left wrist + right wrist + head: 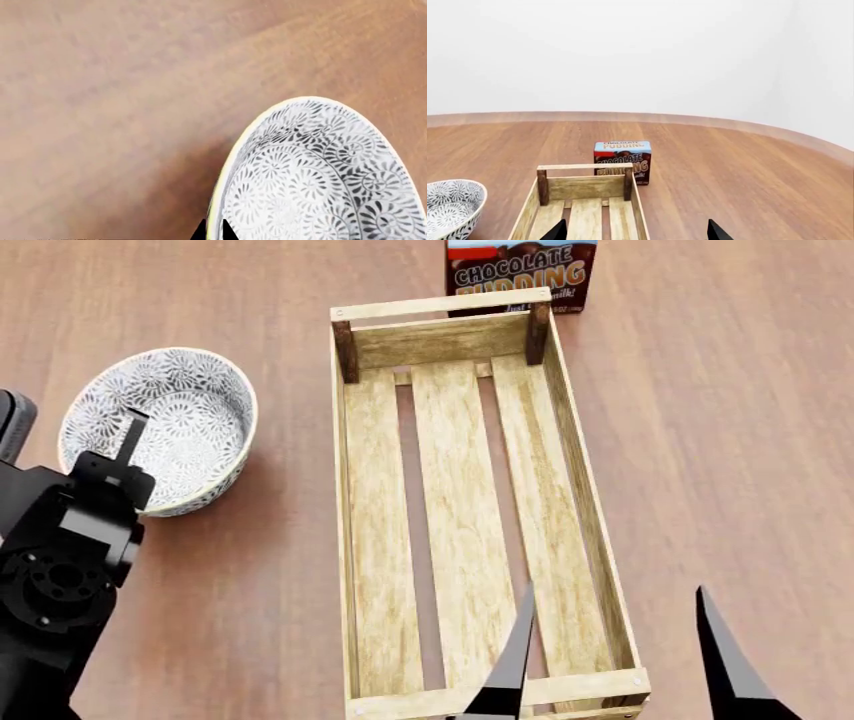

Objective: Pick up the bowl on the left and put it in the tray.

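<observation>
The bowl [171,420], white with a dense grey-blue floral pattern, is at the left of the wooden table, beside the tray [577,480]. My left gripper [130,440] is at the bowl's near rim. In the left wrist view its two black fingertips [213,232] sit tight on either side of the pale rim of the bowl [313,175], shut on it. I cannot tell whether the bowl rests on the table. The tray is a long light-wood slatted crate with nothing in it. My right gripper [614,670] hangs open over the tray's near right corner, holding nothing.
A chocolate pudding box [521,275] stands upright just behind the tray's far end, also visible in the right wrist view as the pudding box [622,161] behind the tray [586,186]. The brown table edge [774,131] curves round at the back.
</observation>
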Motion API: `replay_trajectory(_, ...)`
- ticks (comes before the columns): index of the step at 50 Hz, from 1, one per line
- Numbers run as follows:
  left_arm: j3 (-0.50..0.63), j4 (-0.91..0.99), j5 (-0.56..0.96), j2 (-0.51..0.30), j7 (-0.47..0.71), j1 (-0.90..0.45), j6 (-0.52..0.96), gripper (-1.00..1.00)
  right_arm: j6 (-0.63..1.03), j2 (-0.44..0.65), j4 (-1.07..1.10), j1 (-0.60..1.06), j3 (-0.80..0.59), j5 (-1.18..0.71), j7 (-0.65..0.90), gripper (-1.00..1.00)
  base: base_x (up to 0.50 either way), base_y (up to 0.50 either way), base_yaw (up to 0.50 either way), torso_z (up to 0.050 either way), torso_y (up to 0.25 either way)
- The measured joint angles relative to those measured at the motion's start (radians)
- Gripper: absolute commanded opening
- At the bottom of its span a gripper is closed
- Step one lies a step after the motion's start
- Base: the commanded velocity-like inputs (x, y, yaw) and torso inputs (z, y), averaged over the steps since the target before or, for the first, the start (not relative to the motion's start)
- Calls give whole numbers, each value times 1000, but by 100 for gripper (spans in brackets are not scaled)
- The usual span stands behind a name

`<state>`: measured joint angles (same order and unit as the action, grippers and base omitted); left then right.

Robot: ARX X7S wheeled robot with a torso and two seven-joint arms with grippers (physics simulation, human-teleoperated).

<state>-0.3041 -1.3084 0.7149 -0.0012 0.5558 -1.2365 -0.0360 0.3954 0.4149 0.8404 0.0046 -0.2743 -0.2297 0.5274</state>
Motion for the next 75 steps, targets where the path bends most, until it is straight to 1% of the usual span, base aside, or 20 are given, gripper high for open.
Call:
replay_trajectory(13, -61, -1, -39, 1, 3, -8, 8, -100, -6, 3, -5, 0, 0, -3, 2, 100, 0, 0, 0, 0, 0)
replay_trajectory(19, -60, -1, -26, 1, 4, -19, 10, -100, -7, 4, -5, 1, -1, -4, 3, 100, 0, 0, 0, 0, 0)
replay_trajectory(29, 28, 19, 90, 1, 11, -49, 19, -100, -7, 6, -6, 2, -5, -4, 6, 100, 0, 0, 0, 0, 0)
replay_trajectory(35, 102, 113, 170, -1, 43, -37, 50, -100, -4, 7, -4, 3, -8, -5, 8, 100, 0, 0, 0, 0, 0)
replay_trajectory(43, 174, 254, 247, -8, 94, -11, 98, -100, -3, 8, -5, 5, -11, -5, 10, 100, 0, 0, 0, 0, 0)
replay_trajectory(49, 213, 361, 303, -19, 131, 16, 173, -100, -3, 10, -4, 6, -12, -5, 12, 100, 0, 0, 0, 0, 0)
replay_trajectory(55, 246, 478, 371, -42, 170, 44, 297, -100, -1, 11, -3, 8, -14, -6, 13, 100, 0, 0, 0, 0, 0)
replay_trajectory(62, 271, 617, 453, -72, 228, 78, 442, -100, 0, 12, -2, 10, -18, -5, 15, 100, 0, 0, 0, 0, 0)
replay_trajectory(75, 303, 815, 585, -115, 346, 99, 657, -100, -1, 12, -5, 14, -27, -4, 16, 100, 0, 0, 0, 0, 0)
